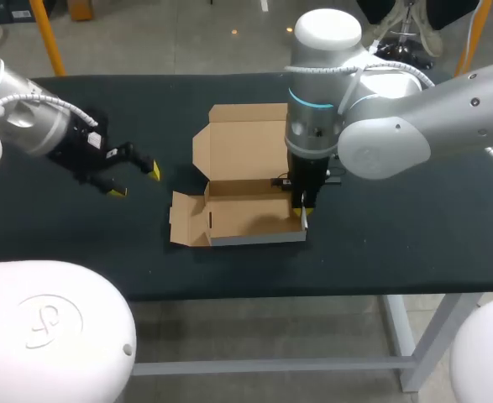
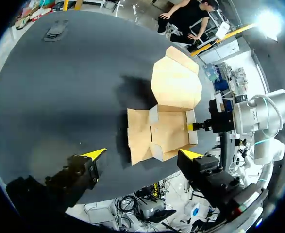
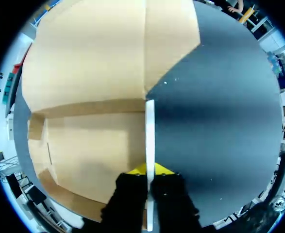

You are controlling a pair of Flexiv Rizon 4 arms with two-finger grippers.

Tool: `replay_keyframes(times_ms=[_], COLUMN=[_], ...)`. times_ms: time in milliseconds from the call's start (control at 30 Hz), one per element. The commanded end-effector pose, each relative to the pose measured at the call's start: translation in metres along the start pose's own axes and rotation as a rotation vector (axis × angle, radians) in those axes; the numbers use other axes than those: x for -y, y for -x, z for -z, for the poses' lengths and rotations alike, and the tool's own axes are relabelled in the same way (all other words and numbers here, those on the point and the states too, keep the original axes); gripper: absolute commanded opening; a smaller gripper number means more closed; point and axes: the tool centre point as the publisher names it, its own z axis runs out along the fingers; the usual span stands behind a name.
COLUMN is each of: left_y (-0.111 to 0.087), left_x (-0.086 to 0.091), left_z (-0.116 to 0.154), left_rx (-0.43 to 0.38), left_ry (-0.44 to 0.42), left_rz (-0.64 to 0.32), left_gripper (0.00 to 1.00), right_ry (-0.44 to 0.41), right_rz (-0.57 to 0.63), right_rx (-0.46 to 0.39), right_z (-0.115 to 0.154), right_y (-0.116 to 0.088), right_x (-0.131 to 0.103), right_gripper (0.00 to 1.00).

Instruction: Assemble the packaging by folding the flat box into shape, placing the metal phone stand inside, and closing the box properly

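While the cardboard box (image 1: 246, 206) sits half-formed at mid-table (image 1: 397, 227), only one arm touches it.

Box: tray part raised, front wall and right side wall (image 3: 149, 136) standing. Lid (image 1: 246, 138) open, standing raised on the far side of the box. Left end flap (image 1: 187, 220) splayed flat on the cloth, not folded up. Inside of the tray shows bare cardboard.

Right gripper (image 1: 302, 214): comes down from above at the box's right end. Fingers narrow, pinching the right side wall edge-on; the wrist view shows one finger inside the box and one outside, with the wall's thin edge between them (image 3: 148, 170).

Left gripper (image 1: 137, 181): off to the left of the box, well apart from it and above the cloth. Fingers spread wide, holding nothing. In its wrist view the box lies ahead of the fingers (image 2: 143, 154).

Small dark object (image 2: 55, 30): on the table far from the box, beyond its left end. Cannot tell what it is.
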Motion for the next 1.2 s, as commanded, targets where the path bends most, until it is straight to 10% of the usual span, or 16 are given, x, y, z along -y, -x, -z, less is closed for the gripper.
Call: replay_keyframes(times_ms=[33,367,500,1200], left_y=[0.009,0.013,0.013,0.025], left_x=[0.01,0.003,-0.001,-0.002], left_z=[-0.023,-0.056,-0.066,-0.105], left_rx=[-0.152,-0.207,-0.24,-0.252], left_ry=[0.093,0.11,0.109,0.119], left_rz=[0.042,-0.043,-0.093,-0.175], left_gripper=[0.92,0.85,0.64,0.67], right_ry=[0.0,0.0,0.0,0.0], right_rz=[0.0,0.0,0.0,0.0], right_rx=[0.002,0.002,0.002,0.002], right_z=[0.001,0.001,0.001,0.001], right_y=[0.0,0.0,0.0,0.0], right_x=[0.0,0.0,0.0,0.0], right_gripper=[0.0,0.0,0.0,0.0])
